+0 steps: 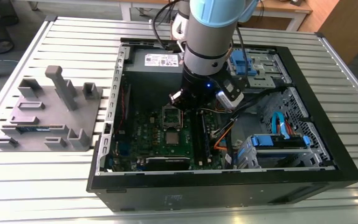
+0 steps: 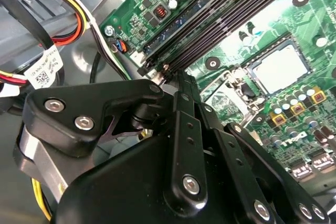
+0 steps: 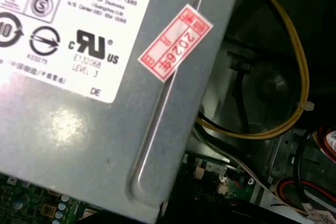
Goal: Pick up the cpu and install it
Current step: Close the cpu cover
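An open computer case (image 1: pixel 229 179) lies on a slatted metal surface (image 1: pixel 42 186), and the arm reaches down into it from the top of the exterior view. The claw (image 1: pixel 190 106) hangs low over the green board (image 1: pixel 148 128), near the middle of that view. In the second wrist view its black links run toward the long dark memory slots (image 2: pixel 220 19). The claw is shut, and nothing can be seen held in it.

The cpu (image 1: pixel 173 137) is a small silvery square lying flat on the board, just below the claw in the exterior view. In the second wrist view the cpu (image 2: pixel 278 69) sits squarely inside a dark-rimmed socket. It is apart from the claw, and a silver socket frame (image 2: pixel 231 90) lies just beside it.

On that showing, the chip looks already picked up and set into its place. The frame does not seem to be folded over it, so the clamping may be left to do, though this is hard to be sure of.

On the exterior view's left a grey holder (image 1: pixel 73 140) rests on the surface with a memory stick (image 1: pixel 33 128) in it, well apart from the case. The first wrist view shows the grey power box (image 3: pixel 79 129) and a yellow cable (image 3: pixel 294 77).
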### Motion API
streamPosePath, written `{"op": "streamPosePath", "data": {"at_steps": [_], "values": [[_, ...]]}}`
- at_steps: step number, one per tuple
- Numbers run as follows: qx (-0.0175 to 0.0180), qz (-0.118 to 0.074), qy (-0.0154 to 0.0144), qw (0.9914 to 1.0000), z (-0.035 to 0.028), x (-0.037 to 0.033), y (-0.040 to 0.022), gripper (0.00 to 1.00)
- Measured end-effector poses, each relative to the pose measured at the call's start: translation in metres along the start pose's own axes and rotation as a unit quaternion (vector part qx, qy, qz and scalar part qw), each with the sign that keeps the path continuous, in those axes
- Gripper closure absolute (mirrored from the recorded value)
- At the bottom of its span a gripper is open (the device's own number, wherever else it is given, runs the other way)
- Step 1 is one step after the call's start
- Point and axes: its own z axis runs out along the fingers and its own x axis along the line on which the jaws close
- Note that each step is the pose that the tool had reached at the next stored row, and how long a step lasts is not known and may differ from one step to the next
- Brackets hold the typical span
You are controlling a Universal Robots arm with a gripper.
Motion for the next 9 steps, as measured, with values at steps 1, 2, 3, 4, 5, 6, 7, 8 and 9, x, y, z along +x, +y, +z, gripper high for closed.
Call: {"op": "streamPosePath", "data": {"at_steps": [1,2,3,4,5,6,7,8,9], "values": [[0.0,0.0,0.0,1.0,0.0008,-0.0002,0.0007,0.89],[-0.0001,-0.001,0.0,1.0,0.0016,-0.0004,0.0014,0.89],[-0.0002,-0.001,0.0,1.0,0.0022,-0.0007,0.0022,0.89],[-0.0002,-0.001,0.0,1.0,0.0028,-0.0009,0.0031,0.89],[-0.0003,-0.001,0.0,1.0,0.0033,-0.0012,0.004,0.89],[-0.0002,-0.001,0.0,1.0,0.0036,-0.0013,0.0049,0.89],[-0.0003,-0.001,-0.0001,1.0,0.0038,-0.0013,0.0055,0.89],[-0.0003,-0.001,-0.0001,1.0,0.0038,-0.001,0.0058,0.89],[-0.0003,-0.001,-0.0001,1.0,0.0038,-0.0006,0.0059,0.89]]}}
